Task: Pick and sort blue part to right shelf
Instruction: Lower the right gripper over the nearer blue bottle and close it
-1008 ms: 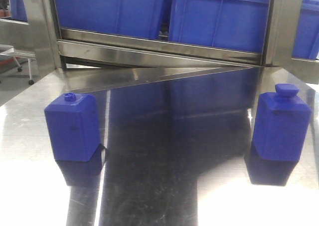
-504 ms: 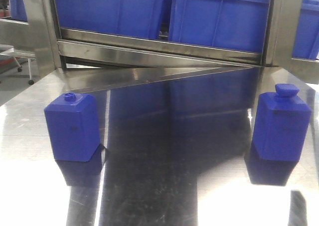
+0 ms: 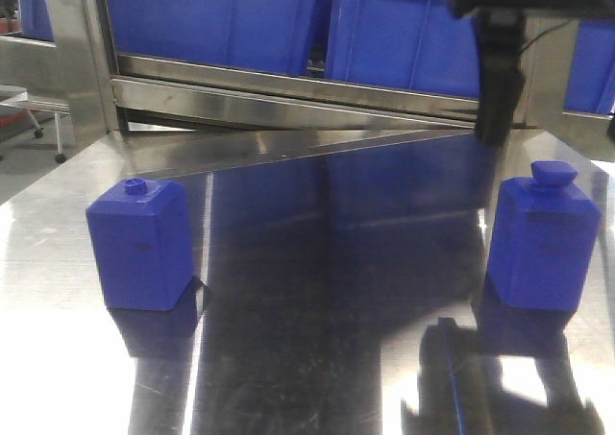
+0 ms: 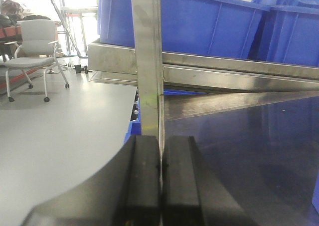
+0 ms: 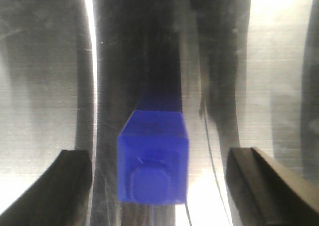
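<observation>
While the right pincer (image 5: 167, 186) hovers spread wide, the pick looks lined up.
Steel-framed shelf rack (image 3: 288, 94) behind the shiny steel surface (image 3: 317, 291), its large blue plastic bins (image 3: 404, 32) hiding their contents. Deep-blue faceted bottle-shaped part (image 3: 543, 238) stands upright on the surface's right side, centred beneath that pincer for a straight drop; left pincer (image 4: 160, 186) pressed together, idle.

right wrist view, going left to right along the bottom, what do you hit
gripper finger → blue part, seen from above and clear of both fingers → second gripper finger
</observation>
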`<action>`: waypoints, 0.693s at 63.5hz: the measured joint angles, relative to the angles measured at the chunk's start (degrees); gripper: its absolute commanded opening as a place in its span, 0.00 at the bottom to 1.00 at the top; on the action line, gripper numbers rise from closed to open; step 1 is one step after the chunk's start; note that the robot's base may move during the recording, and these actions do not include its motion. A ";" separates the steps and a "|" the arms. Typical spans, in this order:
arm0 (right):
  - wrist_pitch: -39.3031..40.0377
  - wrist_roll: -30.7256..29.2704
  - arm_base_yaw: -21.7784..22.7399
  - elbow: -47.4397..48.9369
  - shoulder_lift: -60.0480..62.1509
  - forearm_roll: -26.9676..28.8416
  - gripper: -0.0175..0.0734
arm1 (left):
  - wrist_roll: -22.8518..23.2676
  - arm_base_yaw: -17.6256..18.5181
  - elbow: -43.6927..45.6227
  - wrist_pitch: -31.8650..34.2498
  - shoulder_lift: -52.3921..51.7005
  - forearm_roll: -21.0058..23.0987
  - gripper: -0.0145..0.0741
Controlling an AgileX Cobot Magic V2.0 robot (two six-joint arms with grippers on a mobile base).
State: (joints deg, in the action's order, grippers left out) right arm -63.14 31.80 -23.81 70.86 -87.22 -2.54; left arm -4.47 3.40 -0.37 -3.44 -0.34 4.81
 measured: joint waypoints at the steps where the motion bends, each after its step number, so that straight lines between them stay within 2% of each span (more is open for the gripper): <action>1: 0.00 0.21 -0.03 0.10 -0.51 0.15 0.88 | 0.00 0.00 0.00 0.00 0.00 0.00 0.30; 44: 6.90 0.94 -1.48 -5.71 -6.22 0.61 0.88 | 0.00 0.00 0.00 0.00 0.00 0.00 0.30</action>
State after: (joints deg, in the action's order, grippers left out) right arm -56.24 32.75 -25.29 65.15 -93.43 -1.92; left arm -4.47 3.40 -0.37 -3.44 -0.34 4.81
